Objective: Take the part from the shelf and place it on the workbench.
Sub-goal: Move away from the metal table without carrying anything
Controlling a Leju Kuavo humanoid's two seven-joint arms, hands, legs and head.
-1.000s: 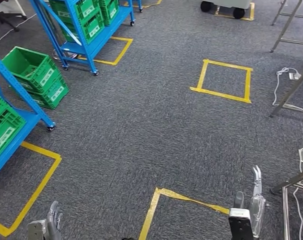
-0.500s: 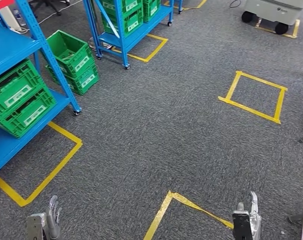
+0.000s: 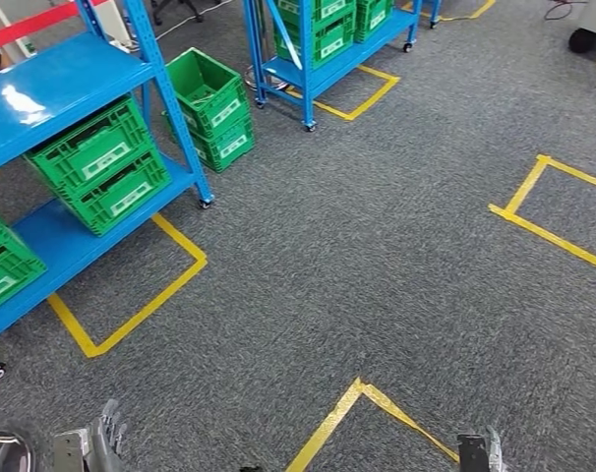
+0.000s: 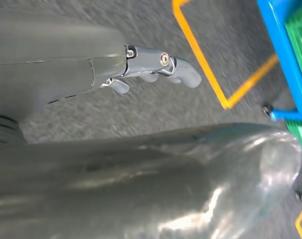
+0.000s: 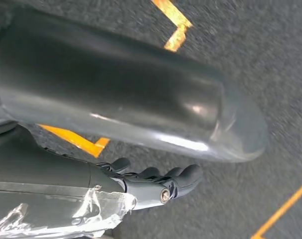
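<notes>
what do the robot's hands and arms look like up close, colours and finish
The left hand has glossy grey fingers with small round silver screws. The right hand has darker grey fingers, the same kind of screw, and crinkled clear plastic film on its cover. Both sit beside shiny dark grey rounded casings.

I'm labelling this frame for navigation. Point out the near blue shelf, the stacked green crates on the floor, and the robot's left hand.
near blue shelf (image 3: pixel 54 84), head view, on its upper deck.
stacked green crates on the floor (image 3: pixel 209 93), head view, on the top crate's side wall.
left hand (image 3: pixel 102 444), head view, on the middle of the hand.

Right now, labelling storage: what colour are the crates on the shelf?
Green crates, white labels; head view.
</notes>
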